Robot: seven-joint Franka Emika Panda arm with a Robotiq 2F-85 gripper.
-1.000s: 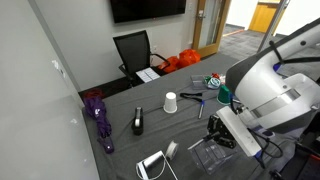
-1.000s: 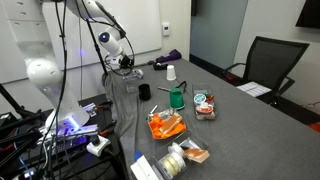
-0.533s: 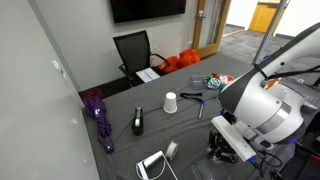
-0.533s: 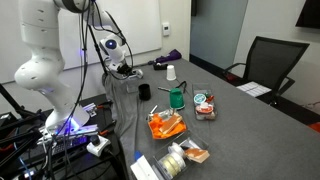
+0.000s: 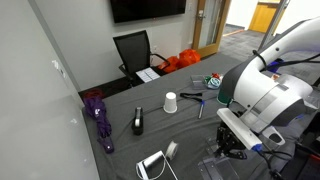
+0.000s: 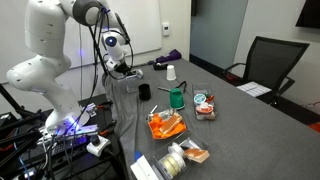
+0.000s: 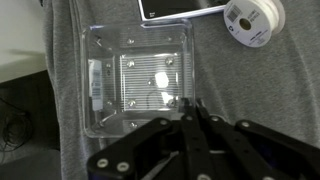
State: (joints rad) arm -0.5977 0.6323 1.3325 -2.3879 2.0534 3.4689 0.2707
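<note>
The clear plastic tray (image 7: 130,75) is held up near the surface's (image 7: 62,150) edge. It is almost square, with its sides running parallel to that edge. The tool (image 7: 190,112) is hanging over its right part, fingers closed on the tray's right wall, and is hiding the near rim. A tape roll (image 7: 252,20) and a white device (image 7: 180,8) are lying just beyond the far rim.

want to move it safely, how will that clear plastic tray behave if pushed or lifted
The clear plastic tray looks thin-walled and empty, so probably light and flexy. Flat and square, it should slide rather than roll, though the grey cloth may bunch under it.
</note>
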